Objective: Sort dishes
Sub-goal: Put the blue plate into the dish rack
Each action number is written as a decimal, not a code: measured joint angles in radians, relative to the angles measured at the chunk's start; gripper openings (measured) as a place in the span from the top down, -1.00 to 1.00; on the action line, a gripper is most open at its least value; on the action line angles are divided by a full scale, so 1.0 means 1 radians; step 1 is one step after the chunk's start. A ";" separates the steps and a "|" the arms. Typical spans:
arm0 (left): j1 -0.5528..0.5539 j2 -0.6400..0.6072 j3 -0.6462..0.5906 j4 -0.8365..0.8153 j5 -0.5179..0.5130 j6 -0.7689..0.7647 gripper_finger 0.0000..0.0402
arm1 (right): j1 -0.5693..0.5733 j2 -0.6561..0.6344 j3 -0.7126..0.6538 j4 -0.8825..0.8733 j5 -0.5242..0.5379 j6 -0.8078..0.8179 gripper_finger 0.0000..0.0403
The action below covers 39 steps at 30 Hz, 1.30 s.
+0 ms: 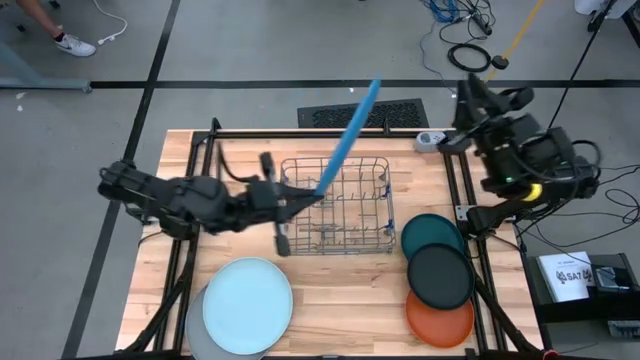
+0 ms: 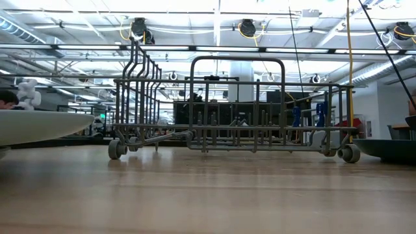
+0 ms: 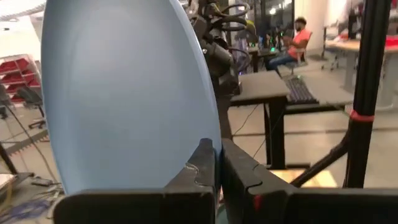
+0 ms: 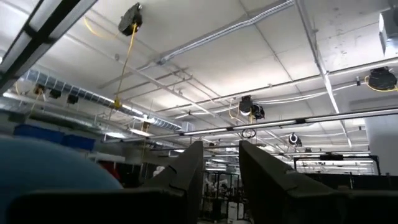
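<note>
Nearest the front edge of the desk (image 1: 330, 300) lie the resting dishes. At the left the pale blue plate (image 1: 247, 305) sits flat, overlapping the grey plate (image 1: 196, 335), of which only a sliver shows beneath it. At the right the three smaller plates overlap in a row: the orange plate (image 1: 440, 318) closest, the black plate (image 1: 440, 277) partly over it, and the dark teal plate (image 1: 428, 235) farthest back.

Further in, the wire dish rack (image 1: 338, 206) stands at the middle of the desk. The left gripper (image 1: 305, 198) reaches over its left side, its fingers (image 3: 202, 168) pinching the rim of the medium blue plate (image 1: 350, 135), which it holds on edge, tilted, above the rack and clear of the wires.

Farthest back, at the right rear corner of the desk, the right gripper (image 4: 219, 163) is moving, raised, its fingers parted around nothing.
</note>
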 joint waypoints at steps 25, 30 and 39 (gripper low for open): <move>-0.023 0.455 0.000 0.558 -0.247 -0.370 0.98 | 0.027 -0.156 0.000 -0.183 0.187 0.027 0.51; -0.010 0.497 0.000 0.567 -0.270 -0.527 0.98 | 0.027 -0.164 0.000 -0.182 0.182 0.002 0.51; 0.042 0.560 0.000 0.537 -0.250 -0.676 0.98 | 0.027 -0.174 0.000 -0.193 0.184 0.008 0.51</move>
